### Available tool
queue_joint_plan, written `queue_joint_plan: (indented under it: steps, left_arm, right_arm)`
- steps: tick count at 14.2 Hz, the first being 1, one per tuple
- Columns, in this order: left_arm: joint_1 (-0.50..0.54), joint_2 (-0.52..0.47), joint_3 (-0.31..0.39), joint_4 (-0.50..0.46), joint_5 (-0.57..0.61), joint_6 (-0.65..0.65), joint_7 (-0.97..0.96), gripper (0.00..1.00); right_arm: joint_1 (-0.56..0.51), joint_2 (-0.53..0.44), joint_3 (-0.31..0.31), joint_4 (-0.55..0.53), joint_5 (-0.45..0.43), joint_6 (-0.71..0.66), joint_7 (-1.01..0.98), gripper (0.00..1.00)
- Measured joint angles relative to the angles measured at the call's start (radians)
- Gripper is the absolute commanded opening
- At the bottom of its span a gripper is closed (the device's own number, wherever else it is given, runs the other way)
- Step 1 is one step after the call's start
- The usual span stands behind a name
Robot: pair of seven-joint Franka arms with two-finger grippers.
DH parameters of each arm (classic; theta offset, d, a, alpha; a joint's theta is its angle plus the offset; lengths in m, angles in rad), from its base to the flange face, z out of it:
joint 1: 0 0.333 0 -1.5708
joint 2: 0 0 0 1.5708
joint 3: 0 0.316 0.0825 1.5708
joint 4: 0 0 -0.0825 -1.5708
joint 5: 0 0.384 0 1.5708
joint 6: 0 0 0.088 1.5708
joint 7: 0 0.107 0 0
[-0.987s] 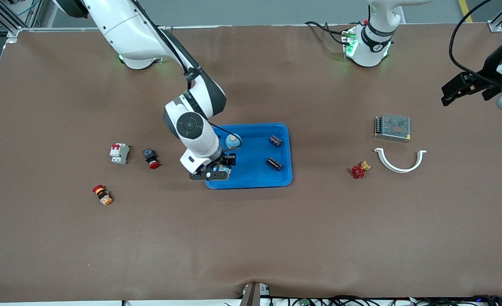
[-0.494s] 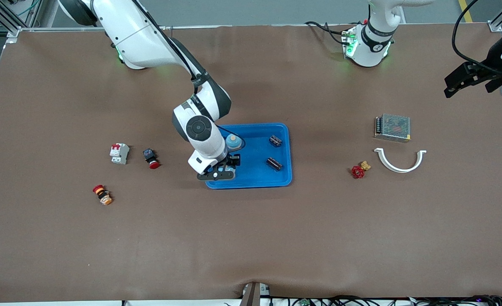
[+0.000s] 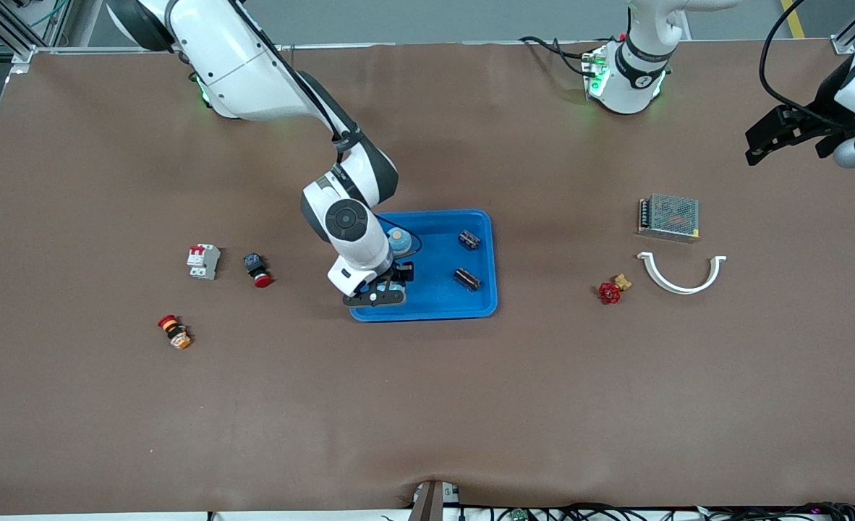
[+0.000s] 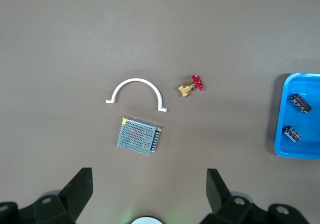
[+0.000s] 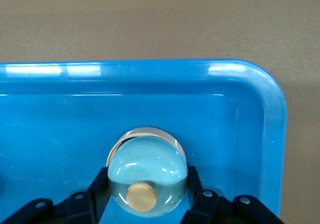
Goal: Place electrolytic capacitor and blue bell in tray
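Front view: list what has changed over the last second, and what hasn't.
The right gripper, still shut on a blue bell, has slid toward the left arm's end of the table, farther over the tray. The left gripper, open and waiting, has lifted slightly over bare table. Unchanged: the other blue bell and both electrolytic capacitors in the tray, and everything lying outside it.

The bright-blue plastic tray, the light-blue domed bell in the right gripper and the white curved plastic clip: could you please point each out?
bright-blue plastic tray (image 3: 487, 264): front view, on its rim toward the left arm's end.
light-blue domed bell (image 5: 147, 173): right wrist view, on its dome.
white curved plastic clip (image 4: 136, 82): left wrist view, on the arch's crown.
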State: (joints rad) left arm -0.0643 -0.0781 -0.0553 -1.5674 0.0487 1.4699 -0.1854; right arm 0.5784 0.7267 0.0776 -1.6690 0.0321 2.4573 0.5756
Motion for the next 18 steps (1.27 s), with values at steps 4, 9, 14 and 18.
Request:
queue_joint_plan:
  steps: [4,9,14,18]
  left_arm:
    - [0.001,0.0,0.0,-0.013,0.0,0.008,0.0,1.0]
    - [0.002,0.0,0.001,-0.013,0.0,0.009,0.0,1.0]
    - [0.003,0.0,0.002,-0.014,0.0,0.008,0.0,1.0]
    - [0.004,0.0,0.003,-0.013,0.0,0.007,0.0,1.0]
  right_arm:
    - [0.0,0.0,-0.003,0.0,0.0,0.001,0.0,1.0]
    - [0.001,-0.024,-0.003,0.019,0.0,-0.095,0.0,1.0]
    - [0.013,-0.251,0.002,0.028,0.0,-0.421,0.002,1.0]
    - [0.02,-0.506,0.001,-0.107,0.0,-0.516,0.004,1.0]
